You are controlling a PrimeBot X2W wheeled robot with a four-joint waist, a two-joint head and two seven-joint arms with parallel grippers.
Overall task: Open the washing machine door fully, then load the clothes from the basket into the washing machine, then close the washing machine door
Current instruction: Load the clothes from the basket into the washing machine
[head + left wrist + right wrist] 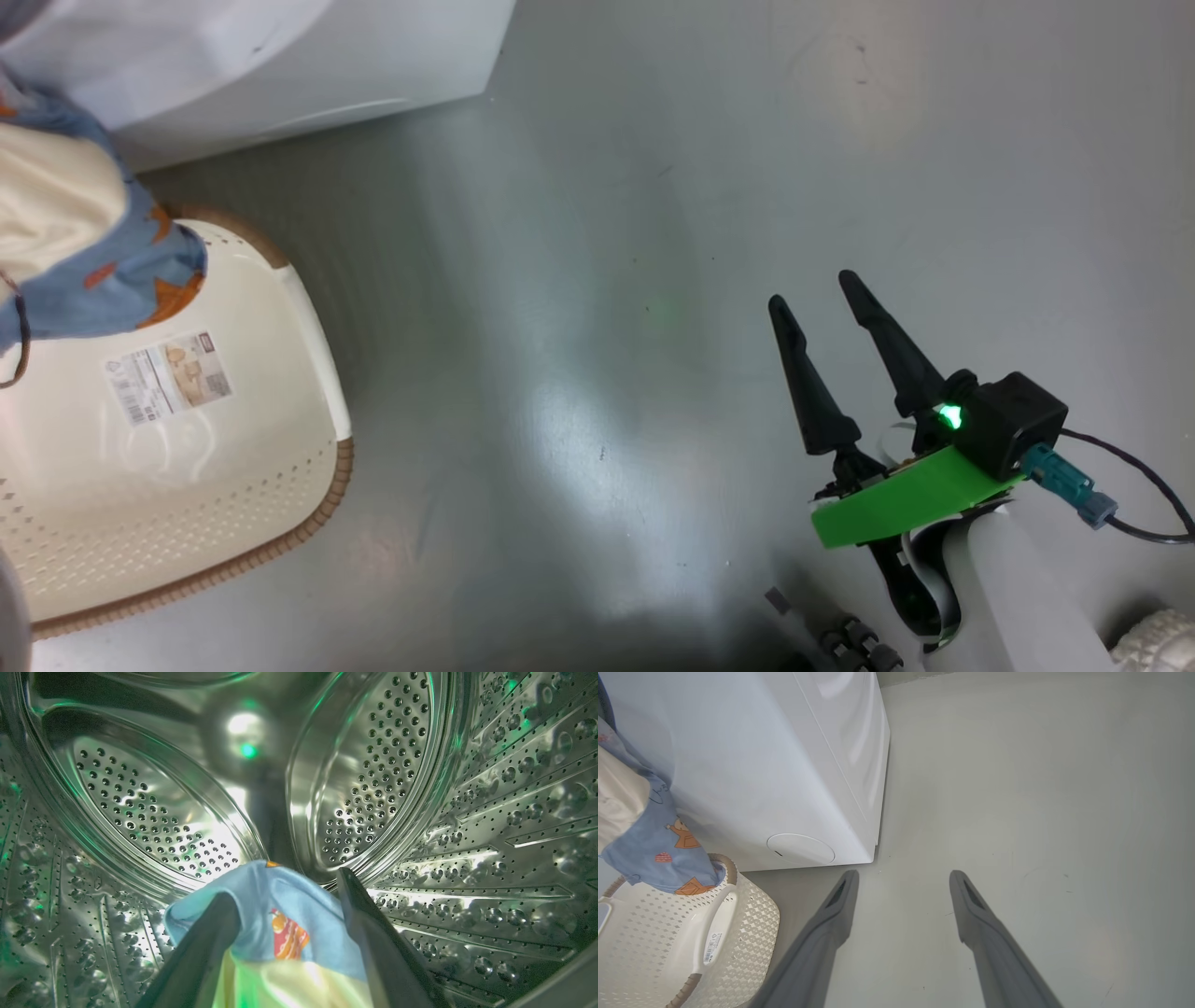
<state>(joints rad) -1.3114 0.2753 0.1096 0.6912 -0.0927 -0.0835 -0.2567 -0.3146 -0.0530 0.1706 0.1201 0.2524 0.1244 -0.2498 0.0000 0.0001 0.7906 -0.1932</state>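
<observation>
**Item under handling.** The clothes (pixel 299 914) are a light blue printed fabric with a cream piece. In the left wrist view they lie at 6 o'clock, inside the steel drum (pixel 140 812) of the washing machine (pixel 784 765). In the head view more of the same print hangs at 9 to 10 o'clock, with its lower edge over the far rim of the basket (pixel 280 439).

**Handling assessment.** The fabric appears light, limp and non-fragile. It folds and trails freely, so any loose end is likely to lag behind the part that is gripped. A bunched fold near the middle of the hanging part seems the best place to take hold. The hem is a poorer choice.

**End effectors.** The left end effector (pixel 286 884) is inside the drum with its fingers standing wide. Cloth is draped between and over them, not pinched. The right end effector (pixel 811 289) is at 4 o'clock in the head view. It is wide open, holds nothing and hangs above the floor (pixel 607 373), well apart from the basket.

**Surroundings.** The floor is smooth, grey and glossy and shows reflected glare. The basket stands on it at 8 o'clock, just beside the machine's front. A label sticker (pixel 168 376) is on the basket's bottom.

**Risk.** Any fabric left hanging across the opening could foul the door when it is closed.
</observation>
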